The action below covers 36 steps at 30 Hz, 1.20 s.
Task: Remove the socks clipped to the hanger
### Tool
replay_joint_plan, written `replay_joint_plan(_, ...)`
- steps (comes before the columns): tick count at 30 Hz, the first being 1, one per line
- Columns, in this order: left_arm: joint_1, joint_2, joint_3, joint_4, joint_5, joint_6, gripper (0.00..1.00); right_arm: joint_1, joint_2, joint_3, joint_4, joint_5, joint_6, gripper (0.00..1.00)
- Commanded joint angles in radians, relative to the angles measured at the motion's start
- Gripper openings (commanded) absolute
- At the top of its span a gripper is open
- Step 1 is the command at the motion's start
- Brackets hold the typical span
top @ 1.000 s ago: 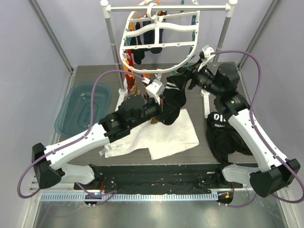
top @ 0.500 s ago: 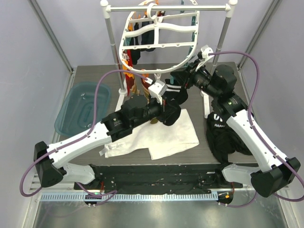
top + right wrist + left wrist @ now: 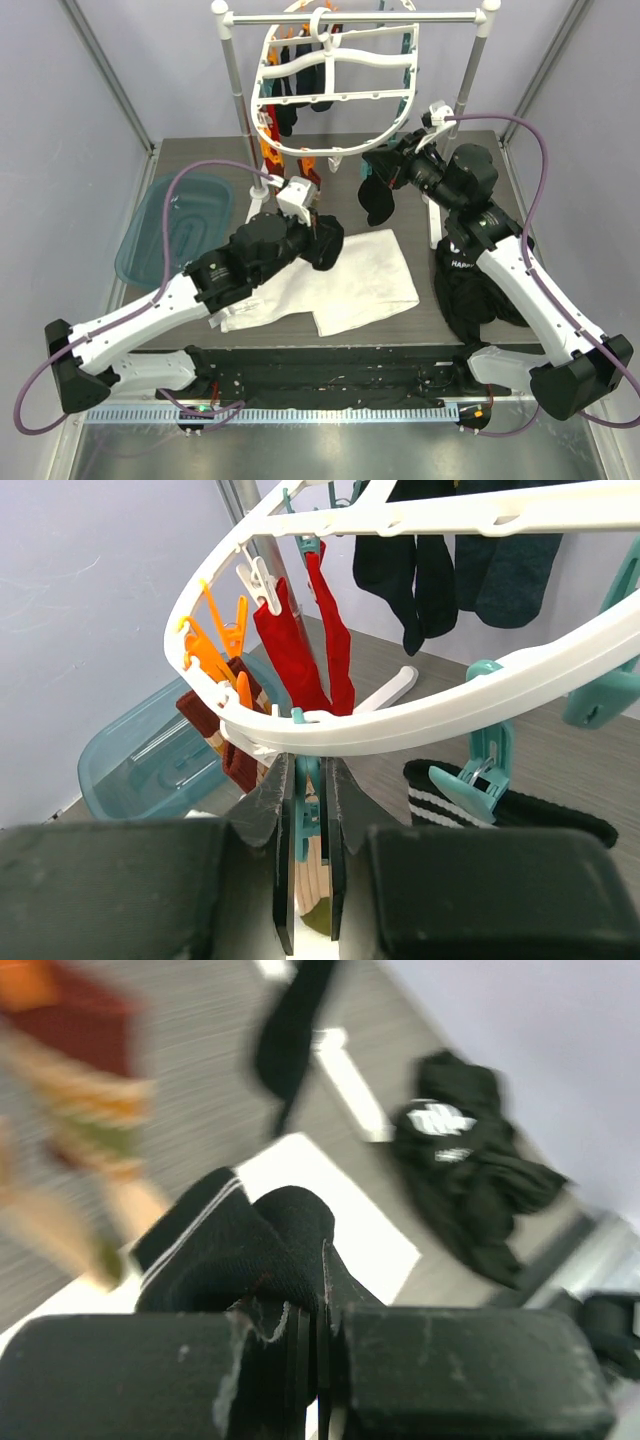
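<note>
Partly done: pinching a freed black sock (image 3: 250, 1250) in left fingers (image 3: 120, 1370), squeezing a teal clip (image 3: 308, 810) at the hanger's (image 3: 400, 720) 5 o'clock with right fingers (image 3: 250, 815). Left to unclip: red sock (image 3: 290, 650), dark socks (image 3: 420, 570).

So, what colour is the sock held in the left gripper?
Black sock, with thin white stripes at the cuff; the left wrist view shows it best.

White oval hanger (image 3: 450, 705) hangs by its hook; red socks (image 3: 295, 650) and dark socks (image 3: 420, 570) clipped to rim; striped-cuff black sock (image 3: 250, 1250) detached.
</note>
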Motion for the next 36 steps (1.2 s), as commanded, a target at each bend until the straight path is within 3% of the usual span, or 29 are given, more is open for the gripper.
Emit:
replay_joint_plan(1, 0.067, -0.101, 0.028, -0.202, -0.334, -0.068, 0.00, 0.004, -0.025, 0.010, 0.047, -0.005, 0.018, 0.04)
replay_joint_plan(2, 0.094, -0.122, 0.021, -0.217, -0.348, -0.094, 0.00, 0.004, -0.025, 0.007, 0.050, 0.004, 0.014, 0.04)
replay_joint_plan(7, 0.476, -0.196, -0.027, -0.311, -0.246, -0.208, 0.00, 0.004, -0.024, 0.016, 0.056, 0.033, 0.022, 0.08)
replay_joint_plan(11, 0.731, -0.109, 0.030, -0.365, -0.176, -0.243, 0.00, 0.004, -0.024, 0.015, 0.075, 0.072, 0.005, 0.10)
replay_joint_plan(12, 0.847, -0.088, 0.039, -0.365, -0.072, -0.266, 0.00, 0.004, -0.022, 0.019, 0.067, 0.081, 0.002, 0.09)
replay_joint_plan(16, 1.062, 0.049, 0.050, -0.370, 0.078, -0.311, 0.00, 0.005, -0.033, -0.002, 0.076, 0.101, 0.008, 0.13)
replay_joint_plan(19, 1.115, 0.155, 0.051, -0.401, 0.031, -0.311, 0.01, 0.004, -0.042, -0.042, 0.110, 0.067, 0.028, 0.16)
replay_joint_plan(21, 1.139, 0.202, 0.073, -0.436, 0.026, -0.315, 0.15, 0.004, -0.041, -0.048, 0.118, 0.061, 0.042, 0.16)
replay_joint_plan(22, 1.139, 0.233, 0.086, -0.444, 0.026, -0.303, 0.34, 0.004, -0.039, -0.050, 0.118, 0.062, 0.047, 0.17)
replay_joint_plan(24, 1.139, 0.249, 0.128, -0.473, 0.023, -0.291, 0.55, 0.005, -0.036, -0.044, 0.113, 0.067, 0.062, 0.17)
replay_joint_plan(25, 1.139, 0.244, 0.140, -0.480, 0.020, -0.283, 0.74, 0.005, -0.032, -0.038, 0.104, 0.069, 0.065, 0.18)
replay_joint_plan(28, 1.132, 0.221, 0.168, -0.471, 0.009, -0.231, 1.00, 0.004, -0.032, -0.021, 0.078, 0.075, 0.114, 0.18)
replay_joint_plan(34, 1.012, 0.118, 0.140, -0.384, -0.010, -0.099, 1.00, 0.005, -0.051, 0.002, 0.081, 0.047, 0.247, 0.18)
replay_joint_plan(36, 0.907, 0.051, 0.102, -0.318, 0.027, -0.081, 1.00, 0.004, -0.041, 0.016, 0.081, 0.039, 0.267, 0.18)
